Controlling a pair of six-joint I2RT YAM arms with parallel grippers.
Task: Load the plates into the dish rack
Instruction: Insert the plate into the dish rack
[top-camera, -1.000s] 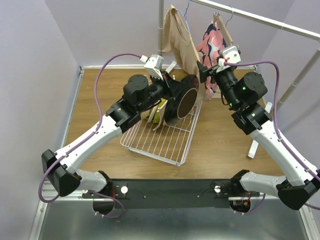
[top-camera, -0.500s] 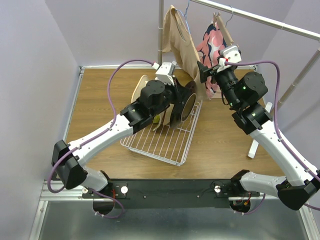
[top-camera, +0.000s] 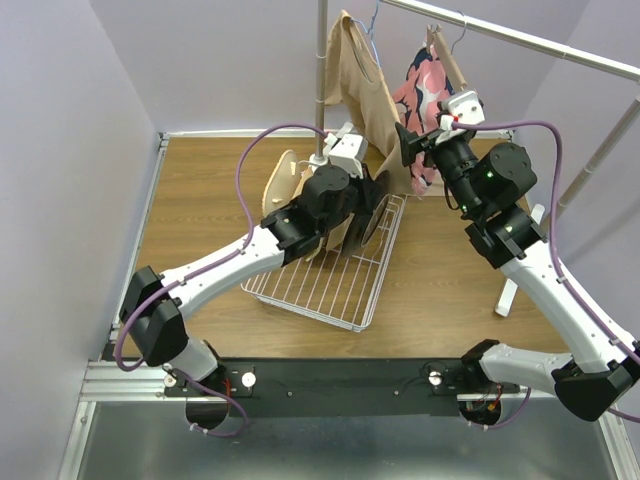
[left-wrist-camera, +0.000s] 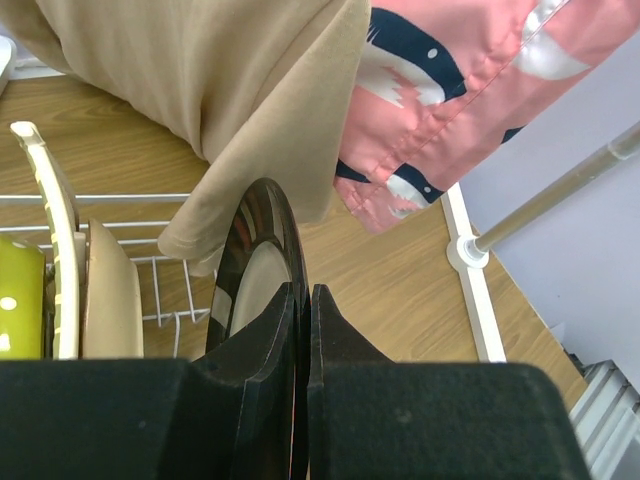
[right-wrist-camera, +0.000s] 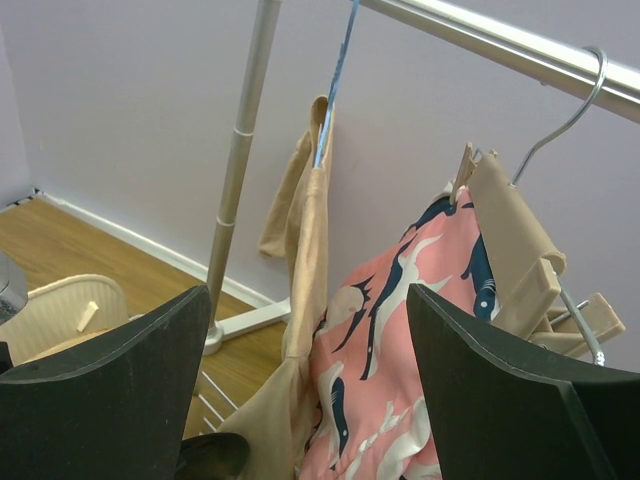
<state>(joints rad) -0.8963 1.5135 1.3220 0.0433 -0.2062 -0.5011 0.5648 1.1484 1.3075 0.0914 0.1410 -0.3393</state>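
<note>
plates (top-camera: 325, 225) upright on edge in a row at the far end of the dish rack (top-camera: 320, 290), a white wire one near the middle of the tabletop (top-camera: 200, 200) and askew to its edges. in the left wrist view, left to right: lime green plate (left-wrist-camera: 15, 300) with white dots, cream plate (left-wrist-camera: 50, 220), tan plate (left-wrist-camera: 110, 300) close together, then, apart from these, dark-rimmed plate (left-wrist-camera: 255, 260) with a silvery face, also on edge over the rack's wires. left gripper (left-wrist-camera: 303, 292) almost closed, its fingers (left-wrist-camera: 270, 350) pinching the near rim of the dark-rimmed plate, one on each face. lower edge of that plate hidden behind the fingers; seated between prongs or not, cannot tell. left arm stretched from the near left corner across the rack toward the far edge.

right gripper (right-wrist-camera: 308, 300) raised over the far right part of the tabletop, well apart from the rack, jaws spread wide with nothing between them, facing the hanging clothes. tan garment (right-wrist-camera: 305, 230) and pink patterned garment (right-wrist-camera: 400, 330) on hangers from the clothes rail (right-wrist-camera: 500, 45) at the far edge; hem of the tan garment close over the top of the dark-rimmed plate.
</note>
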